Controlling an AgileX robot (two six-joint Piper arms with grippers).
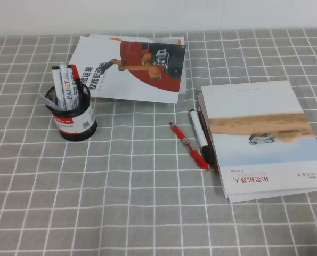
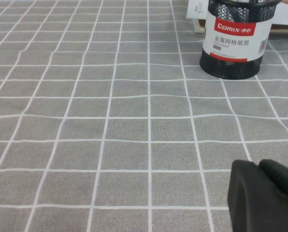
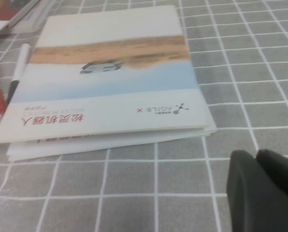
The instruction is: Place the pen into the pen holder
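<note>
Looking down, saw the pen (image 1: 202, 118) slim, dark red, wedged between white marker (image 1: 197, 128) and booklet (image 1: 259, 112). Found left gripper (image 2: 258, 164) near the pen holder (image 2: 233, 38), right gripper (image 3: 256, 153) by the booklet, both clenched empty.

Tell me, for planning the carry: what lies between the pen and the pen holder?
High view: white marker and red clear-barrel pen beside the pen, then bare cloth to the pen holder. Left gripper, right gripper hover outside it.
</note>
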